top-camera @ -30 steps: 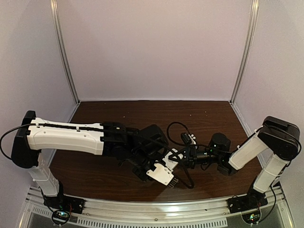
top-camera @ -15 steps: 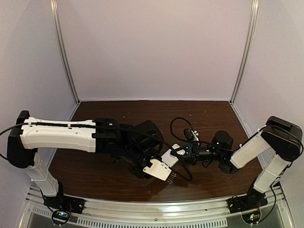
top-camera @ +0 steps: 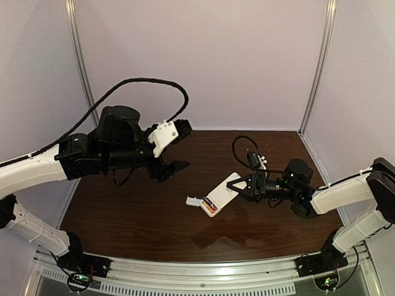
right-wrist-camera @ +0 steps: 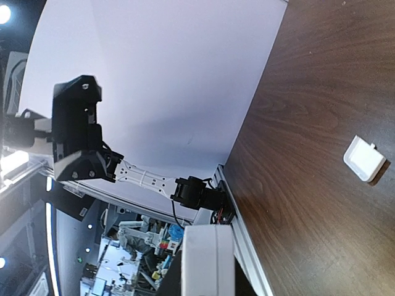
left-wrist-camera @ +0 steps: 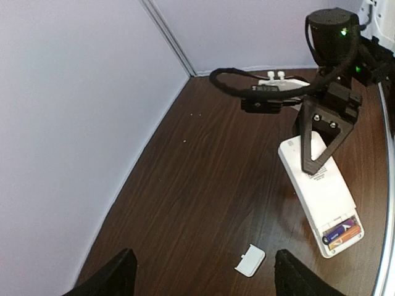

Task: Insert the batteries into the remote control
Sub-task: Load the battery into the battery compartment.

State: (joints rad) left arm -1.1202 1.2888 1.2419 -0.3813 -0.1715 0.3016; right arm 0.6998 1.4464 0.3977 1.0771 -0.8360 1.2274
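The left pincer point(top-camera: 178, 147) hung released above the desk point(top-camera: 136, 209), gripping nothing. Right of it lay the small white battery cover point(top-camera: 193, 201), just beside the remote control point(top-camera: 221, 194), with the orange and purple batteries point(top-camera: 211, 208) seated in its near end. The right pincer point(top-camera: 234, 190) was clenched on the remote's far end.

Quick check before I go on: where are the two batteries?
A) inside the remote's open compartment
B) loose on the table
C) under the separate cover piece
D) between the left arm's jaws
A: the orange and purple batteries lie side by side in the open bay at one end of the remote control, while the cover lies apart from it on the table.
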